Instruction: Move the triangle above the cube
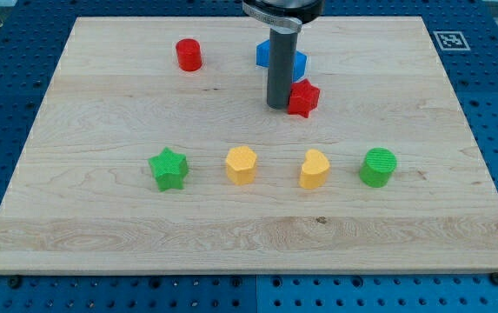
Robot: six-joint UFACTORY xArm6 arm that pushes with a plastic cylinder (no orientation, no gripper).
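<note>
My tip (278,106), a bare rod with no jaws, sits at the red plastic star's (302,98) 9 o'clock, so back it off and clear the view before pushing: the half-hidden blue plastic block (298,63) at 12 o'clock may be your triangle.

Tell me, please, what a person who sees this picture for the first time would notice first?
The dark rod comes down from the view's top; my tip rests just left of the red star, with a blue block partly hidden behind. Lower, a row runs left to right: green star, yellow hexagon, yellow heart, green cylinder.
</note>
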